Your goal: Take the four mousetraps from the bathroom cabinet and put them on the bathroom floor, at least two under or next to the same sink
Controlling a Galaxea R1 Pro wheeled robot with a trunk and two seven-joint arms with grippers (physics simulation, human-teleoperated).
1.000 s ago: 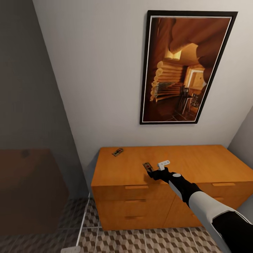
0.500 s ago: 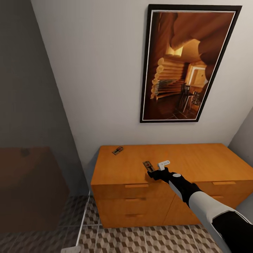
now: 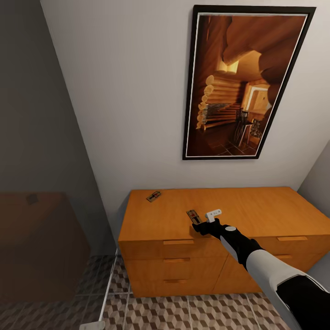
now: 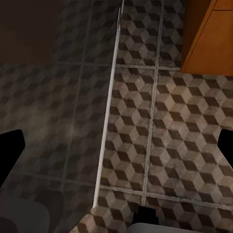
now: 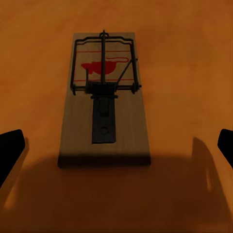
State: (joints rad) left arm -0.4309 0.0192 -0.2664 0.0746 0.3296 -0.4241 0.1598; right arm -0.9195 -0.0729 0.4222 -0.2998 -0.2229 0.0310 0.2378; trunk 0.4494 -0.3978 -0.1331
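On the cabinet [image 3: 256, 215] top, a mousetrap [image 5: 103, 97] lies flat just ahead of the right end effector [image 3: 200, 225] — jaws spread wide, holding nothing. Best to straddle the board's long edges squarely, clear of the wire — then close.

Orange-brown wooden cabinet [image 3: 256, 206], pale brown mousetrap [image 5: 103, 102] with black wire and red mouse print, brown-beige cube-pattern floor tiles [image 4: 165, 126], black picture frame [image 3: 247, 82]
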